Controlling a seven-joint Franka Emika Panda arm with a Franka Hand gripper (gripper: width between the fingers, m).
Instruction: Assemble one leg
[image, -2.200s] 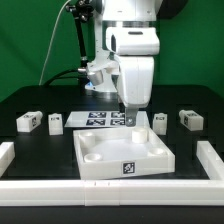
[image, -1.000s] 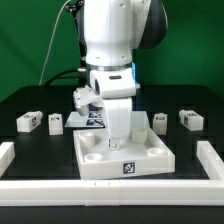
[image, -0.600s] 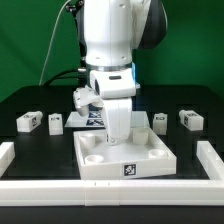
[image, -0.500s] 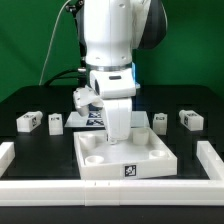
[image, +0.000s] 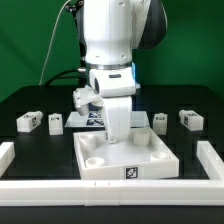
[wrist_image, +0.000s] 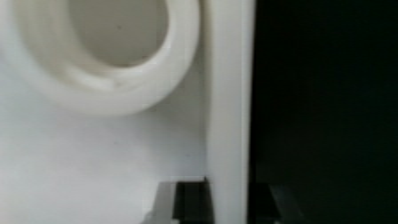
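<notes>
Legs (image: 28, 121): 4, all loose on the table (image: 40, 100), 2 at the exterior view's left, 2 at its right, well apart from the gripper (image: 118, 136). Gripper down at the far wall of the 1 tray (image: 100, 170), apparently straddling that wall, likely for gripping or shifting the tray ahead of fitting a leg into a corner socket (wrist_image: 98, 40). Clenched, most likely on the wall. 1 marker board (image: 85, 121) behind.

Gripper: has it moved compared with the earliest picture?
Yes. Judged against the tray-like part, the gripper has gone toward the exterior view's left and lower.
</notes>
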